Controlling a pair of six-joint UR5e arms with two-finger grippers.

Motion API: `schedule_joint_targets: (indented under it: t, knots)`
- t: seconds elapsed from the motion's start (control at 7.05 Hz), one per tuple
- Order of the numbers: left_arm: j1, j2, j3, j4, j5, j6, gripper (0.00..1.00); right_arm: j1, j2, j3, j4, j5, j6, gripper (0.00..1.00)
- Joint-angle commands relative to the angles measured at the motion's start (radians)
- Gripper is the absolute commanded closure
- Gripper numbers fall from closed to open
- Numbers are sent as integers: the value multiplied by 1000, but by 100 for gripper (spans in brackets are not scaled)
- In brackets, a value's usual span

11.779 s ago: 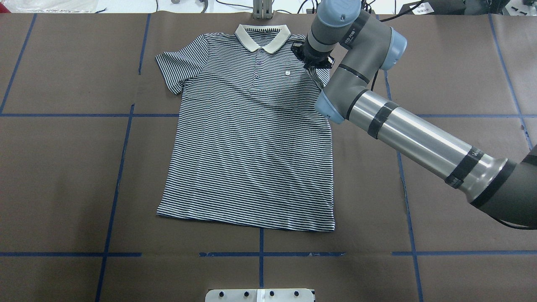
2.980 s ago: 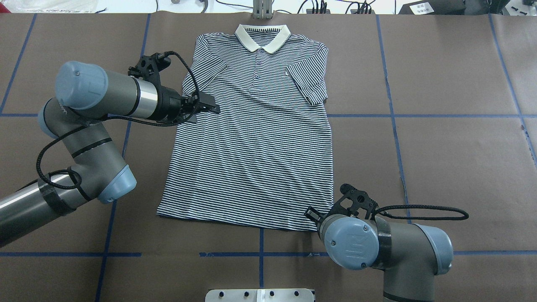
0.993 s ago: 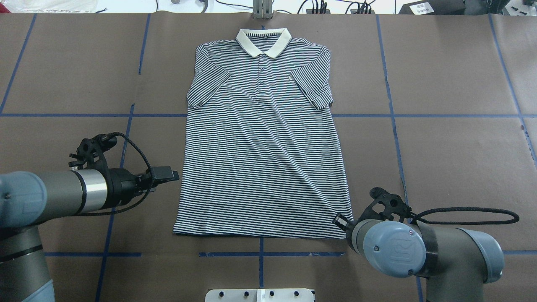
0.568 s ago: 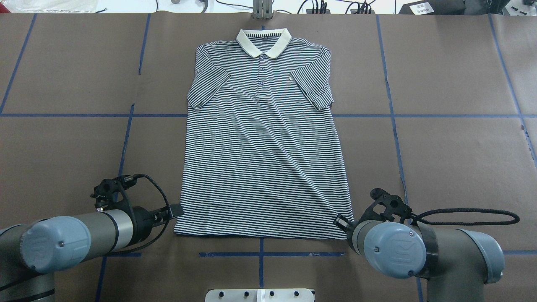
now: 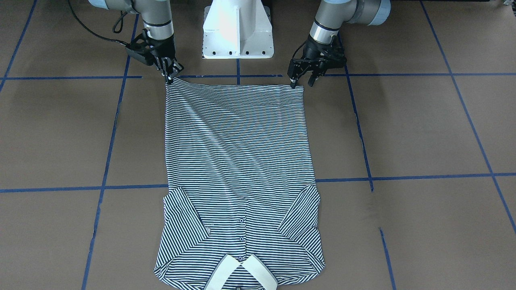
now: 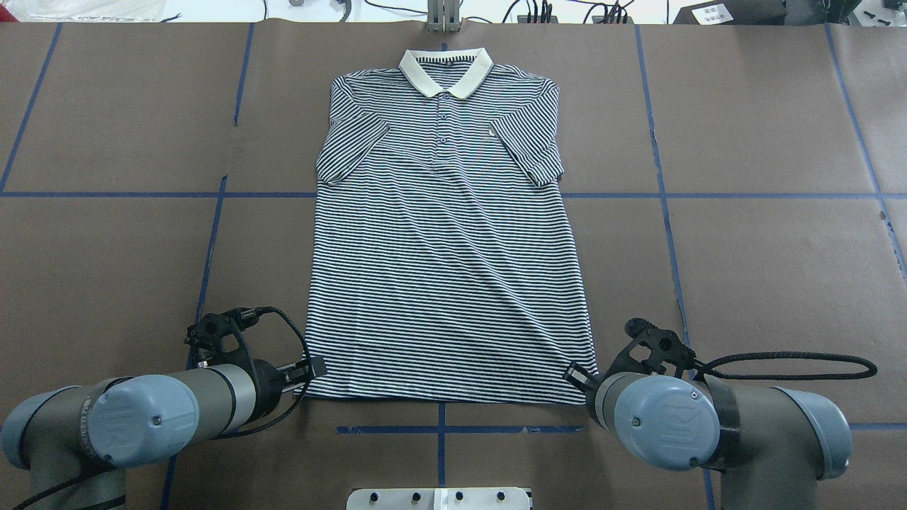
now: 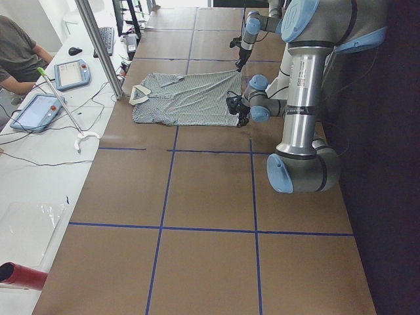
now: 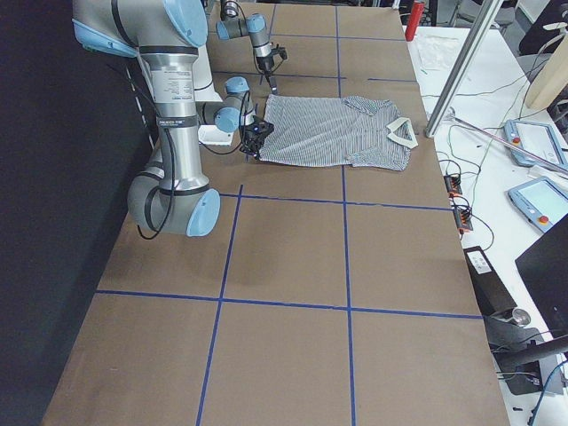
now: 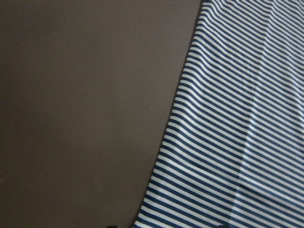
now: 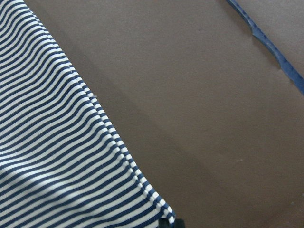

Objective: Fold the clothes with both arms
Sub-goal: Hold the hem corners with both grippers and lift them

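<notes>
Front-facing view: shirt (image 5: 238, 161) lies flat on the bench (image 5: 423, 129), collar nearest the camera; the right tool (image 5: 168, 77) is clamped on one hem corner, the left tool (image 5: 301, 83) has fingers apart at the other.

The polo shirt (image 6: 446, 248) is soft knit cloth; the table cover (image 6: 765, 283), matt smooth brown paper.

Opposed overhead and front views; wrist cameras close over shirt (image 9: 237, 118).
</notes>
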Motion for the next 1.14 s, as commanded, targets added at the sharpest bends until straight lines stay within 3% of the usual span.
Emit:
schedule_joint_targets:
  t: [0.0,0.57,0.71,0.85,0.99]
  knots:
    - [1,-7,19,1,-5,9,33,0,2,1,1,0,1,100]
    - [4,-13,33,1,-7,10,40,0,2,2,1,0,1,100]
    - [4,-15,31,1,-7,10,48,-2,2,2,1,0,1,100]
    - [4,-13,34,1,-7,10,64,-2,2,2,1,0,1,100]
    - [6,-12,36,1,-7,10,90,-2,2,2,1,0,4,100]
